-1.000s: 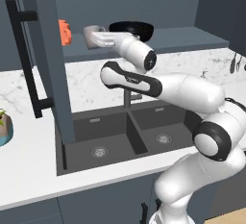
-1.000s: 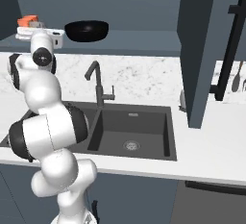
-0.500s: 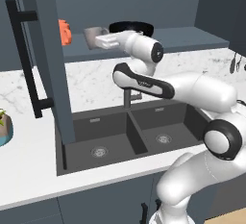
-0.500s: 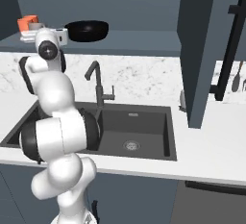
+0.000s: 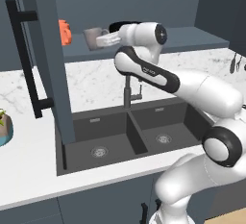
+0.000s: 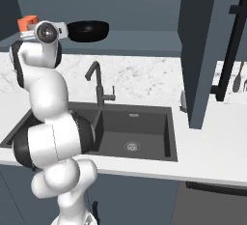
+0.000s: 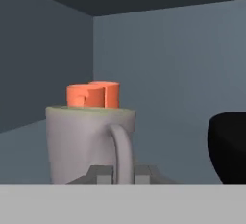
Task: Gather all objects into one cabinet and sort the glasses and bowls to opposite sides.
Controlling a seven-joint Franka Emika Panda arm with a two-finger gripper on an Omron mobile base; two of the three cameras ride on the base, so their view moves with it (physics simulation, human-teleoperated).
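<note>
Tool tight on mug handle

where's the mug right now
In the left base view the mug stands on the cabinet shelf, right of the orange cups, left of the black bowl, with the gripper at its handle.

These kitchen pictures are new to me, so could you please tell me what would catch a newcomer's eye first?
The white arm reaching up into the open wall cabinet stands out first, its gripper closed at the handle of the grey-beige mug on the shelf. Next come the orange cups behind the mug toward the cabinet's left wall, and the glossy black bowl on the shelf's other side. Below lies the dark double sink with its black faucet.
</note>
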